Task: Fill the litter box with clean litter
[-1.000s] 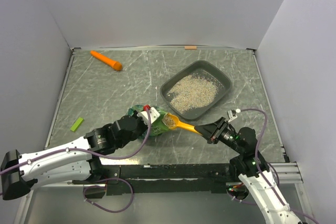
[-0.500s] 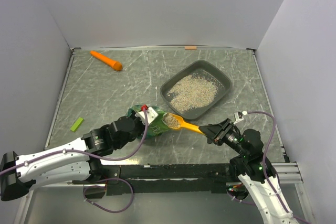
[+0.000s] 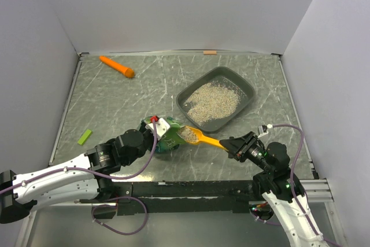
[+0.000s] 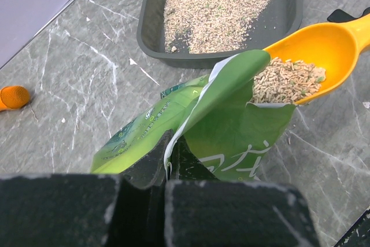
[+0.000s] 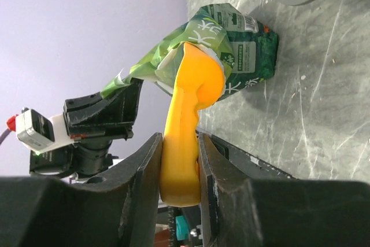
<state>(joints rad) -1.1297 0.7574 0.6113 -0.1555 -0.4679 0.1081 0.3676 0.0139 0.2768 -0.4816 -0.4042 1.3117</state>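
- The left tool [image 4: 169, 165] is pinched shut on the green bag [image 4: 231, 131] rim; if it slips, the mouth collapses.
- The right tool [image 5: 179, 160] clamps the scoop [image 4: 324, 44] handle, with clean litter [image 4: 286, 79] heaped at the bag's mouth. Any tilt would spill it onto the surface [image 4: 87, 73].
- The litter box [image 4: 151, 24] sits just beyond the bag.

Print on the green bag [image 5: 245, 44], none of it readable
Big white characters and a small white label with fine print stand on its glossy side; creases and blur keep me from reading them.
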